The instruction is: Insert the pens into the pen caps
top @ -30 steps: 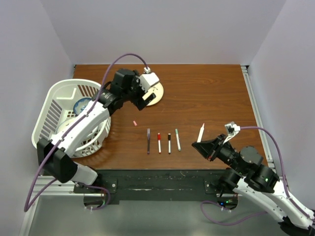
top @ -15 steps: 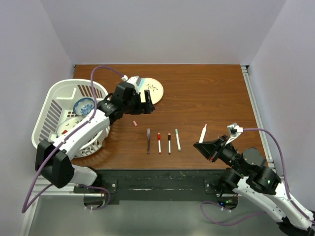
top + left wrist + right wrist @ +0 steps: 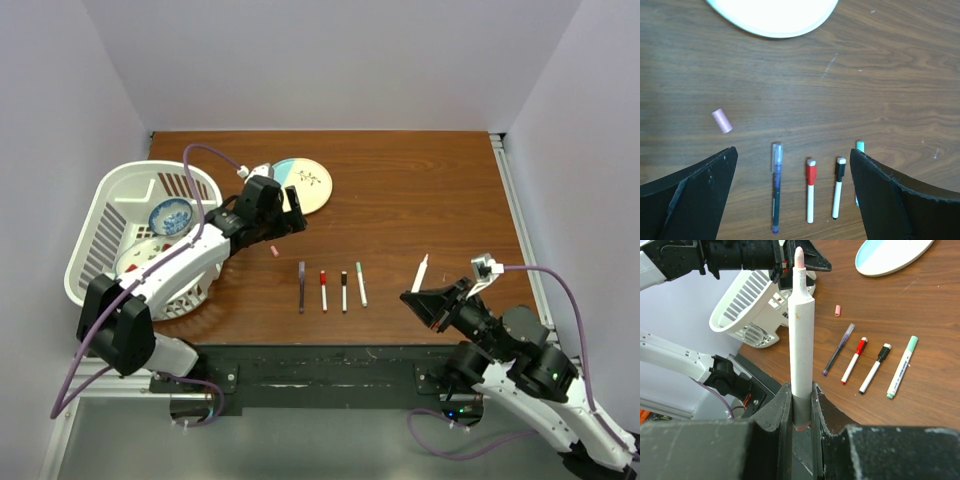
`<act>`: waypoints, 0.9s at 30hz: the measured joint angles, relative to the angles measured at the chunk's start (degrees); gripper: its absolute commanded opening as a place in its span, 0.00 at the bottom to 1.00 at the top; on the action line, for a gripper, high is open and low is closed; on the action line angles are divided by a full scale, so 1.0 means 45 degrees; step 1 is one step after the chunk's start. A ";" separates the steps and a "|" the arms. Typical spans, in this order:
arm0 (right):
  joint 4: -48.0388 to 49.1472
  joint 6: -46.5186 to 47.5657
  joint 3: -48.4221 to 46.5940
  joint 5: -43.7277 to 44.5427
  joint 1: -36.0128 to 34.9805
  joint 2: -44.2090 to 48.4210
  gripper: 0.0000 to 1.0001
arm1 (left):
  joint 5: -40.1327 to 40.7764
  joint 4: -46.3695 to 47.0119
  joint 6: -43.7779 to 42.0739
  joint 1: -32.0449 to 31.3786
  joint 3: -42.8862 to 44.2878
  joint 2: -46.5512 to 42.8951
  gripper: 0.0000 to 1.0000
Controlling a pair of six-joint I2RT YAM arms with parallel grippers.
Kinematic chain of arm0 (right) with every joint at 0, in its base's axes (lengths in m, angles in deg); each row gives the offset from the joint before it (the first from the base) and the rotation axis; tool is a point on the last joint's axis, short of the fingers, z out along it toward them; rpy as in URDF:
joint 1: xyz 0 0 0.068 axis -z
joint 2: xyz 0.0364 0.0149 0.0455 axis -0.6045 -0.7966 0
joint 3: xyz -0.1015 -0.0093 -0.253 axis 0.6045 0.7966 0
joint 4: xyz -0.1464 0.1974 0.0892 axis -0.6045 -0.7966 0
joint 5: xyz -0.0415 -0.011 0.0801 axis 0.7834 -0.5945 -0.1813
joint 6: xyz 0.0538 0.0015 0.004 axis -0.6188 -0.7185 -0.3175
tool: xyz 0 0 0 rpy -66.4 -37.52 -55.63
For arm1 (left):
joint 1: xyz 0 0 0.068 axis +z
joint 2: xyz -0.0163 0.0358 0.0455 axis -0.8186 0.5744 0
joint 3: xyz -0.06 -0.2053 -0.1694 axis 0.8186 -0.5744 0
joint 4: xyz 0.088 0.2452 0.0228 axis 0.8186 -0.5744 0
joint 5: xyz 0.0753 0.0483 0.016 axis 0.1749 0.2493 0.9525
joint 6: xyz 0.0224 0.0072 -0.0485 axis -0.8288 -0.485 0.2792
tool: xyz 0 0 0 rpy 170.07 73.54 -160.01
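Note:
A small pink pen cap (image 3: 273, 250) lies loose on the brown table; it also shows in the left wrist view (image 3: 722, 121) and the right wrist view (image 3: 838, 310). A dark purple pen (image 3: 301, 287), a red-capped pen (image 3: 323, 290), a black-capped pen (image 3: 344, 291) and a green-capped pen (image 3: 361, 283) lie in a row. My left gripper (image 3: 288, 222) is open and empty above the table; the pink cap lies just beyond its left finger (image 3: 695, 190). My right gripper (image 3: 801, 405) is shut on a white pen with a bare pink tip (image 3: 802, 335), held raised at the near right (image 3: 421, 272).
A white laundry-style basket (image 3: 110, 200) holding a blue bowl (image 3: 170, 214) stands at the left. A white and light blue plate (image 3: 305, 180) lies at the back, behind the left gripper. The table's near edge runs just below the pen row.
My left gripper has swung down from over the plate towards the pink cap and the pen row. My right gripper with the white pen has shifted slightly right.

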State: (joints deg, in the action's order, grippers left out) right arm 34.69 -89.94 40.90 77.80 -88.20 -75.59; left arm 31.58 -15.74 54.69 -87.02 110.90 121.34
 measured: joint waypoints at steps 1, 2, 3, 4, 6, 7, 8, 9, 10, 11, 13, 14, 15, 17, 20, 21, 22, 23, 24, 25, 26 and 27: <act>-0.0097 0.0000 -0.0005 0.0034 0.0000 0.0058 0.00 | 0.0112 -0.0092 0.0073 0.0000 -0.0024 0.0024 1.00; -0.0204 0.0000 -0.0015 0.0058 0.0000 0.0117 0.00 | 0.0282 -0.0214 0.0160 0.0000 -0.0005 0.0053 1.00; -0.0282 0.0000 -0.0029 0.0078 0.0000 0.0170 0.00 | 0.0413 -0.0379 0.0238 0.0000 0.0053 0.0121 1.00; -0.0374 0.0000 -0.0063 0.0097 0.0000 0.0204 0.00 | 0.0559 -0.0602 0.0330 0.0000 0.0175 0.0262 1.00; -0.0457 0.0005 -0.0107 0.0136 0.0000 0.0272 0.00 | 0.0835 -0.0967 0.0588 0.0000 0.0466 0.0656 1.00; -0.0481 0.0005 -0.0136 0.0189 0.0000 0.0301 0.00 | 0.0971 -0.1185 0.0743 0.0000 0.0641 0.0933 0.97; -0.0495 0.0010 -0.0165 0.0238 0.0000 0.0335 0.00 | 0.1059 -0.1394 0.0923 0.0000 0.0821 0.1224 0.87; -0.0534 0.0015 -0.0204 0.0282 0.0000 0.0340 0.00 | 0.1093 -0.1554 0.1069 0.0000 0.0962 0.1530 0.76; -0.0583 0.0034 -0.0233 0.0311 0.0000 0.0340 0.00 | 0.1103 -0.1705 0.1253 0.0000 0.1059 0.1826 0.72; -0.0646 0.0039 -0.0272 0.0316 0.0000 0.0340 0.00 | 0.1098 -0.1792 0.1370 0.0000 0.1117 0.2098 0.73; -0.0816 0.0053 -0.0345 0.0335 0.0000 0.0340 0.00 | 0.1069 -0.2011 0.1530 0.0000 0.1243 0.2574 0.76; -0.0903 0.0073 -0.0374 0.0355 0.0000 0.0340 0.00 | 0.1078 -0.2166 0.1617 0.0000 0.1336 0.2822 0.76; -0.0996 0.0087 -0.0413 0.0369 0.0000 0.0340 0.00 | 0.1083 -0.2317 0.1719 0.0000 0.1457 0.3055 0.76; -0.1200 0.0102 -0.0500 0.0413 0.0000 0.0340 0.00 | 0.1190 -0.2511 0.1982 0.0000 0.1685 0.3439 0.76; -0.1423 0.0131 -0.0699 0.0525 0.0000 0.0345 0.00 | 0.1583 -0.2866 0.2424 0.0005 0.1982 0.3764 0.75; -0.1554 0.0141 -0.0797 0.0593 0.0000 0.0345 0.00 | 0.1690 -0.2939 0.2560 0.0015 0.2050 0.3842 0.74; -0.1676 0.0146 -0.0874 0.0656 0.0000 0.0345 0.00 | 0.1753 -0.2992 0.2671 0.0039 0.2113 0.3934 0.73; -0.1739 0.0146 -0.0913 0.0665 0.0000 0.0345 0.00 | 0.1792 -0.2987 0.2715 0.0053 0.2127 0.4017 0.72; -0.1826 0.0146 -0.0952 0.0670 0.0000 0.0345 0.00 | 0.1802 -0.3011 0.2793 0.0102 0.2161 0.4133 0.72; -0.1899 0.0146 -0.0967 0.0685 0.0000 0.0345 0.00 | 0.1802 -0.3002 0.2861 0.0146 0.2171 0.4269 0.71; -0.1938 0.0146 -0.0971 0.0695 0.0000 0.0345 0.00 | 0.1797 -0.3007 0.2900 0.0219 0.2181 0.4420 0.70; -0.1957 0.0146 -0.0971 0.0695 0.0000 0.0345 0.00 | 0.1797 -0.3007 0.2929 0.0287 0.2181 0.4566 0.70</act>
State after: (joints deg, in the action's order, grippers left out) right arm 25.89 -89.28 36.53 80.92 -88.20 -74.04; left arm 39.67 -29.27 67.87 -85.73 120.71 141.89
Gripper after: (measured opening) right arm 0.156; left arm 0.715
